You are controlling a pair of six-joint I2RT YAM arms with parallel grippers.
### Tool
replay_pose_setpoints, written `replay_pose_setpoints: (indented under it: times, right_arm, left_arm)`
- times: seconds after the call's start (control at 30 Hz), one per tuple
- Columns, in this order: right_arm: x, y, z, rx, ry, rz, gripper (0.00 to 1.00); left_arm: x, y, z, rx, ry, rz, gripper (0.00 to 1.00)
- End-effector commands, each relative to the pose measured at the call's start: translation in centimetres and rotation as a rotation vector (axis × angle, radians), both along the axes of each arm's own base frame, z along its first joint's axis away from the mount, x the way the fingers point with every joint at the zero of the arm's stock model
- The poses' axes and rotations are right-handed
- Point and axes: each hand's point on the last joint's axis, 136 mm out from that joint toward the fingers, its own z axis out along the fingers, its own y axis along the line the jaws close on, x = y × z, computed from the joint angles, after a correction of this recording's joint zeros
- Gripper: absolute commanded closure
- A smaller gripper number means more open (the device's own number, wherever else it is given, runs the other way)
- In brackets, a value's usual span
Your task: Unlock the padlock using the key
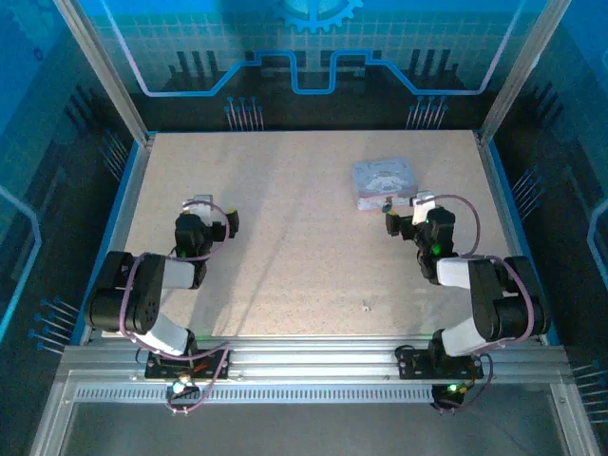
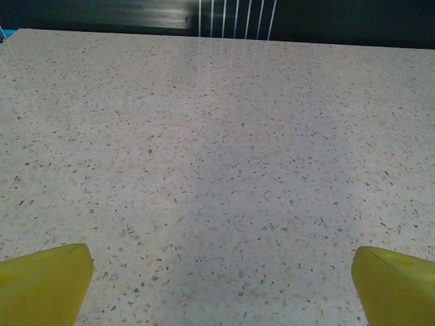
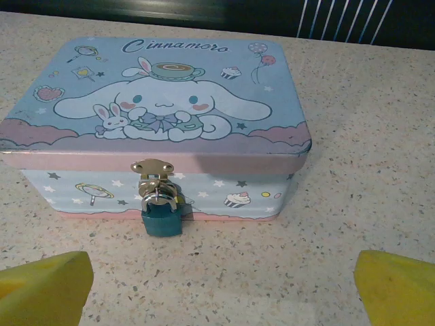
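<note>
Room is wide on the speckled bench (image 1: pixel 285 123). In the view from above, the middle and the left side are bare, right out to the blue rim along the left, far and right edges. A metal rail closes the bottom edge, where both arms are bolted. The tin box (image 1: pixel 384 180) sits in the upper right of that view. It is near the right rim but not touching it, with bare bench behind it and to its left.

The left end effector (image 2: pixel 217 282) is spread wide and holds nothing. Its yellow fingertips (image 2: pixel 44 278) poke in at the bottom corners of the left wrist view, cut off by the frame. Flat bare bench runs between them up to the dark far edge at the top.

The right end effector (image 3: pixel 221 282) is spread wide too and holds nothing. It sits just in front of the box, not touching it. In the right wrist view the padlock (image 3: pixel 162 219) hangs in the lower middle, from the gold clasp (image 3: pixel 153 168) on the box's front wall. Its body is blue-green, its loop is silver, and it looks shut. Its keyhole is hidden.

The key (image 1: pixel 366 306) is hard to make out. It is a tiny grey speck in the lower middle of the top view, well apart from the box and to the left of the right arm. Its shape is too small to tell.
</note>
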Motion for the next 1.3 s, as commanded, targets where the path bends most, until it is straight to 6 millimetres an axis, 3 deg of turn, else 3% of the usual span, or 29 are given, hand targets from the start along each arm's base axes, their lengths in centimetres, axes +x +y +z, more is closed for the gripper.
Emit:
replay_pose_setpoints:
  times: [0.0, 0.93, 1.13, 1.27]
  right_arm:
    - [0.3, 0.2, 0.1, -0.006, -0.002, 0.009, 0.00]
    - [0.2, 0.0, 0.3, 0.000, -0.005, 0.000, 0.00]
    - [-0.7, -0.5, 2.6, 0.011, 0.004, -0.031, 0.00]
    - [-1.8, -0.6, 4.0, 0.051, 0.020, -0.055, 0.00]
  left_arm:
    - [0.4, -0.3, 0.4, -0.009, -0.008, -0.030, 0.01]
    - [0.0, -0.2, 0.5, -0.012, -0.034, -0.025, 0.01]
    - [-1.3, -0.2, 3.0, -0.009, -0.089, -0.021, 0.01]
    - [-2.0, 0.3, 5.8, -0.014, -0.107, 0.012, 0.01]
